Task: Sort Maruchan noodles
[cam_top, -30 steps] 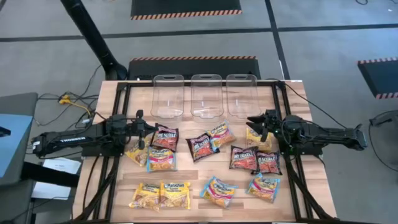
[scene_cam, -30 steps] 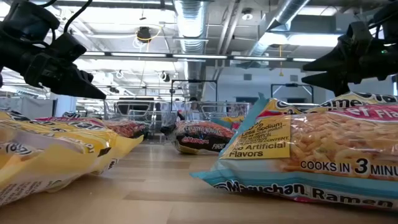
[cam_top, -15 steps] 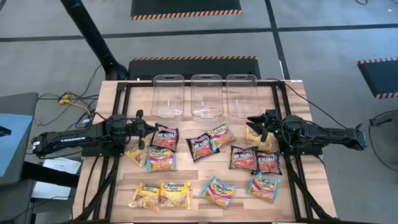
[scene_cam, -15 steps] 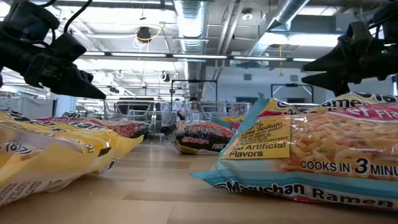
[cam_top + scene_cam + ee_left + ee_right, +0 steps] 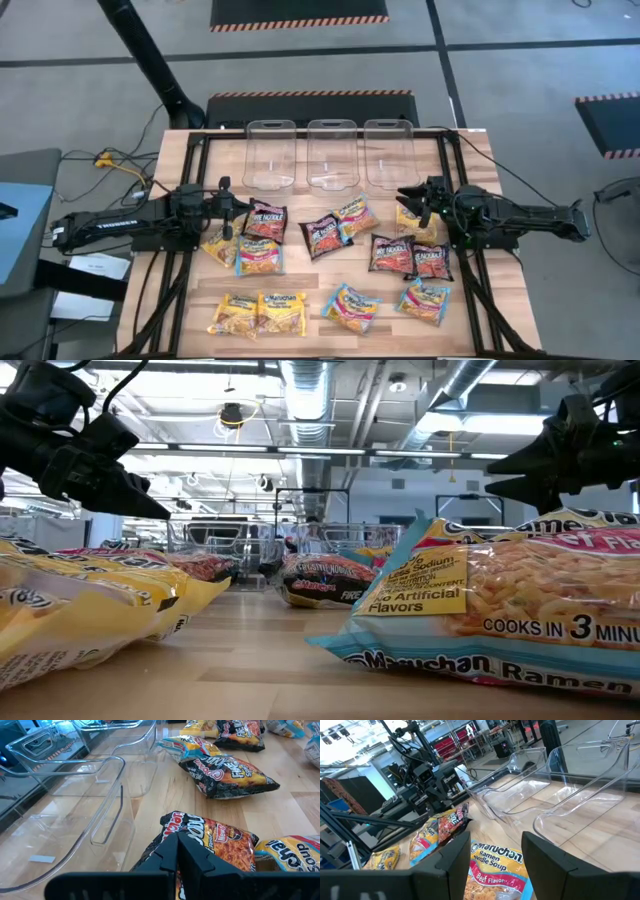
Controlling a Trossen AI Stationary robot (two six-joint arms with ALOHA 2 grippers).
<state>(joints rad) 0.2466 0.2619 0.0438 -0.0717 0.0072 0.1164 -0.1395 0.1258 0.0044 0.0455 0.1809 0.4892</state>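
About a dozen Maruchan noodles packets lie flat on the wooden table: yellow-orange ones [image 5: 260, 313], dark maroon ones [image 5: 410, 256] and blue-pink ones [image 5: 350, 306]. My left gripper [image 5: 243, 208] is shut and hovers above the table just left of a maroon packet [image 5: 265, 220], which the left wrist view shows under the fingers [image 5: 210, 837]. My right gripper [image 5: 405, 200] is open and hovers over a yellow packet [image 5: 413, 222]. It points toward a blue-pink packet [image 5: 495, 870]. Both grippers hang clear of the table in the low view.
Three clear plastic bins [image 5: 333, 153] stand side by side along the far edge, between the two arms. A black frame [image 5: 190, 180] runs around the table top. Bare wood shows between the packets in the middle and along the near edge.
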